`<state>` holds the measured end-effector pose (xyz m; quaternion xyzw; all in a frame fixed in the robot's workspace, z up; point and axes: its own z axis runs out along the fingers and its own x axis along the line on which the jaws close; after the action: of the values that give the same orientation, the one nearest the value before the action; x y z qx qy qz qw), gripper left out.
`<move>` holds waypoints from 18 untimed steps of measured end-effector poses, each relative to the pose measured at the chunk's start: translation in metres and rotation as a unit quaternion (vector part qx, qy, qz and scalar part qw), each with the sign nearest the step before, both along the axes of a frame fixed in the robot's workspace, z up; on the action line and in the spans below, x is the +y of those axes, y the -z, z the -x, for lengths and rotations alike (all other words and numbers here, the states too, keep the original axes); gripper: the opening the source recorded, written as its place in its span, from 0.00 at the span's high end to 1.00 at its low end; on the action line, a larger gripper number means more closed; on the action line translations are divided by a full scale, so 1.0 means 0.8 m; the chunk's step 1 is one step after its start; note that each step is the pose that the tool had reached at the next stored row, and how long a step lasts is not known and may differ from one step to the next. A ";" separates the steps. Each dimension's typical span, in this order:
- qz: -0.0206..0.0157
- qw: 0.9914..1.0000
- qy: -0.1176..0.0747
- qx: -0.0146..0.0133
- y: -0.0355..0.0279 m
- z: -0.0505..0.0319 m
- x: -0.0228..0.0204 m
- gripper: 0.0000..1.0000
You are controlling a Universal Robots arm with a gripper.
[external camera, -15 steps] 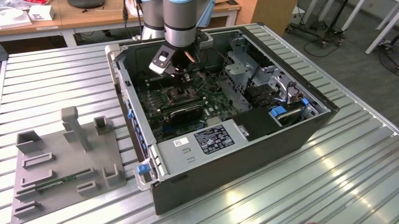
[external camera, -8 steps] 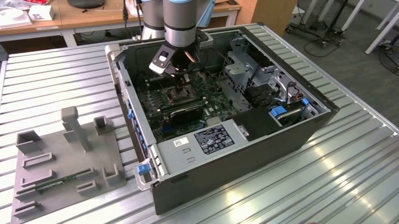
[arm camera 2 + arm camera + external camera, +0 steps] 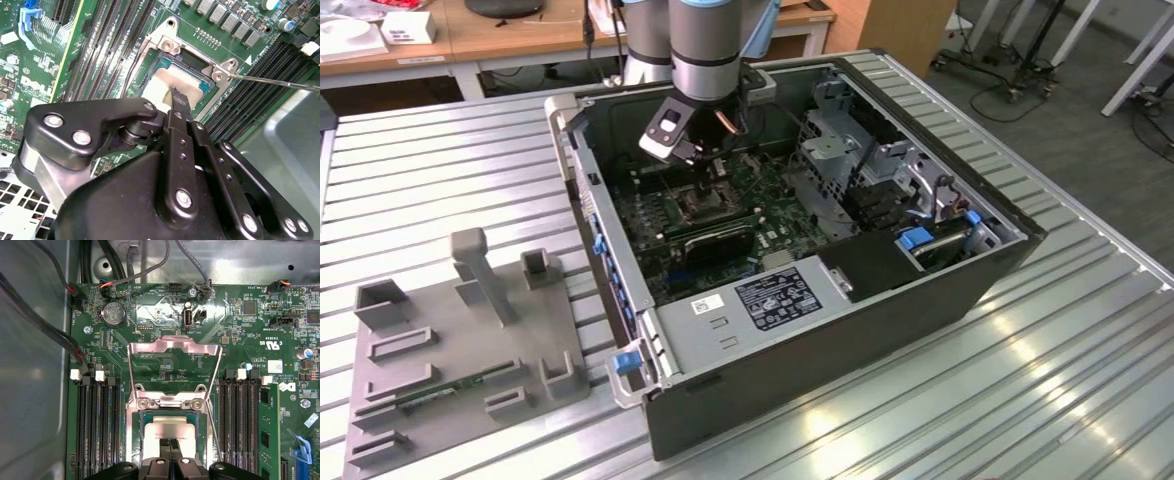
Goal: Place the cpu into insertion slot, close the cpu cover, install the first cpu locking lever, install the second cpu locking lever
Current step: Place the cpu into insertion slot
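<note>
Cpu [image 3: 170, 427], a light, stiff but fragile chip best taken by its bare edges, lies flat in the insertion slot [image 3: 134, 432] below the raised cpu cover [image 3: 175, 346], with the pincer [image 3: 170, 441] tips pressed together over it.

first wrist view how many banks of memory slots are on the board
2. One bank lies along one side of the insertion slot, the other bank along the opposite side. The gripper covers part of the board, so more could be hidden.
</note>
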<state>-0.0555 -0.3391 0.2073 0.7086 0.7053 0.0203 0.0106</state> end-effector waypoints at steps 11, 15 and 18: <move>0.003 1.000 0.000 0.000 0.0118 0.000 -0.0003 0.89; 0.003 1.000 0.000 0.000 0.0120 0.000 -0.0002 0.89; 0.003 1.000 0.000 0.000 0.0120 0.000 -0.0002 0.89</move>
<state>-0.0556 -0.3393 0.1977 0.7085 0.7054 0.0180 0.0127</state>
